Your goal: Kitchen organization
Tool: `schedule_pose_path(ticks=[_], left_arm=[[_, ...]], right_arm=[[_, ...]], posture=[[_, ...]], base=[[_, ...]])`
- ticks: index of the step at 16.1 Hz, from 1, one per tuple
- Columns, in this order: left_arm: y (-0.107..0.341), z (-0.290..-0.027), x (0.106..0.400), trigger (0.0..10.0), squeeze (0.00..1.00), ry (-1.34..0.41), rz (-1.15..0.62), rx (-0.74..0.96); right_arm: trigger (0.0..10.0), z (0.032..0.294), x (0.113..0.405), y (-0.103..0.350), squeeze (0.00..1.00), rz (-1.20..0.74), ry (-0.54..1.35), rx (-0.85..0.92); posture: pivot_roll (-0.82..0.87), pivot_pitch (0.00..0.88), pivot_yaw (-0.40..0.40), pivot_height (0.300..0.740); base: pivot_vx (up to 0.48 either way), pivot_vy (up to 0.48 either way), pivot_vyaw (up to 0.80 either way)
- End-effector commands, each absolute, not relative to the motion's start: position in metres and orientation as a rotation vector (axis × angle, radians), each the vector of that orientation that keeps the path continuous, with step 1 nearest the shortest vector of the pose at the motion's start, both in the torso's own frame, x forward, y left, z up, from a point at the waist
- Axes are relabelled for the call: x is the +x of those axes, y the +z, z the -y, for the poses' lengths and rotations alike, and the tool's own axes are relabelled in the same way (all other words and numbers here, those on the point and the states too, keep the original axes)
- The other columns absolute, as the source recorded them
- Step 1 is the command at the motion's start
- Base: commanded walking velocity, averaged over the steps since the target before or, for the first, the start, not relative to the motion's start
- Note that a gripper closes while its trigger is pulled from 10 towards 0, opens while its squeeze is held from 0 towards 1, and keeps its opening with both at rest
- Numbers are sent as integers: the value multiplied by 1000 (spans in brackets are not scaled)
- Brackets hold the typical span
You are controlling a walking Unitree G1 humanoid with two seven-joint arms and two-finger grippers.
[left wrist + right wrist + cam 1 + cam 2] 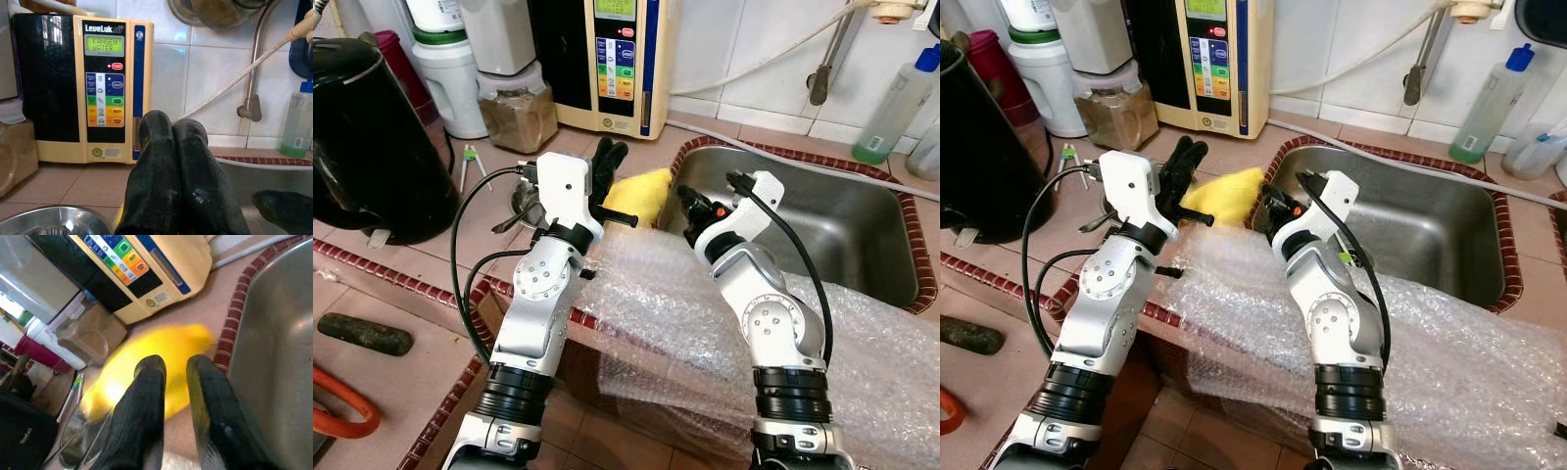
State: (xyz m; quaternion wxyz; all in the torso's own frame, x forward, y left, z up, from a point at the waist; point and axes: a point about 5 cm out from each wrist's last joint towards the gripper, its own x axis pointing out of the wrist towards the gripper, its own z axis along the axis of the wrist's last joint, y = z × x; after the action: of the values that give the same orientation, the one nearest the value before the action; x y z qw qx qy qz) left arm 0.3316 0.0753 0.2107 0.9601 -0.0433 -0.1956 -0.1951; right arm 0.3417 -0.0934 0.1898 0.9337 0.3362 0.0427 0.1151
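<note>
- Left gripper (610, 157) raised at centre of the frame in the left eye view, black fingers (171, 166) pressed together with nothing between them, tips above the yellow cloth.
- Crumpled yellow cloth (639, 196) moving through the air above the tan tiled counter (460, 255), centre of frame, just beside the left rim of the sink.
- Right gripper (173, 367) to the right of centre, at the sink's left edge, fingers parted a little and empty, aimed at the yellow cloth; blurred in the wrist view.
- Stainless steel sink (842, 225) with a red-brown tile border in the right half of the frame.
- Sheet of clear bubble wrap (685, 323) draped over the counter's front edge, lower centre to lower right, under both arms.
- Cream and black water ionizer with coloured buttons (607, 59) standing at upper centre against the white tiled wall; green display lit in the left wrist view.
- Black electric kettle (367, 137) at upper left.
- Clear container of brown powder (517, 113) just left of the ionizer.
- Shiny metal bowl (54, 223) at lower left of the left wrist view, beside the left gripper.
- Translucent bottle with a blue cap (898, 98) at upper right, behind the sink.
</note>
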Motion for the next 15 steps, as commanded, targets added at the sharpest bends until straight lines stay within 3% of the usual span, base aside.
schedule_pose_path(ticks=[1,8,9,10,11,12,15], left_arm=[[215,-72,328,0,0,-419,415,-91],[214,-75,330,0,0,-405,406,-89],[214,-76,330,0,0,-399,405,-89],[213,-77,331,4314,0,-393,401,-88],[211,-86,334,10000,616,-332,379,-87],[209,-90,336,10000,1000,-313,364,-98],[203,-105,342,10000,1000,-225,321,-109]], right_arm=[[0,86,345,200,0,-66,238,711],[0,90,345,194,0,-79,207,699],[0,90,345,195,247,-76,211,695],[0,90,346,195,1000,-75,212,687],[4980,88,344,199,1000,-54,236,638],[10000,87,343,201,1000,-38,256,603],[10000,86,335,209,1000,46,319,463]], posture=[[5,69,15,740],[4,67,15,740],[5,66,15,740],[8,65,14,740],[9,65,13,740],[11,63,13,740],[12,64,13,740]], base=[[0,0,0],[0,0,0],[0,0,0],[0,0,0],[0,0,0],[0,0,0],[0,0,0]])
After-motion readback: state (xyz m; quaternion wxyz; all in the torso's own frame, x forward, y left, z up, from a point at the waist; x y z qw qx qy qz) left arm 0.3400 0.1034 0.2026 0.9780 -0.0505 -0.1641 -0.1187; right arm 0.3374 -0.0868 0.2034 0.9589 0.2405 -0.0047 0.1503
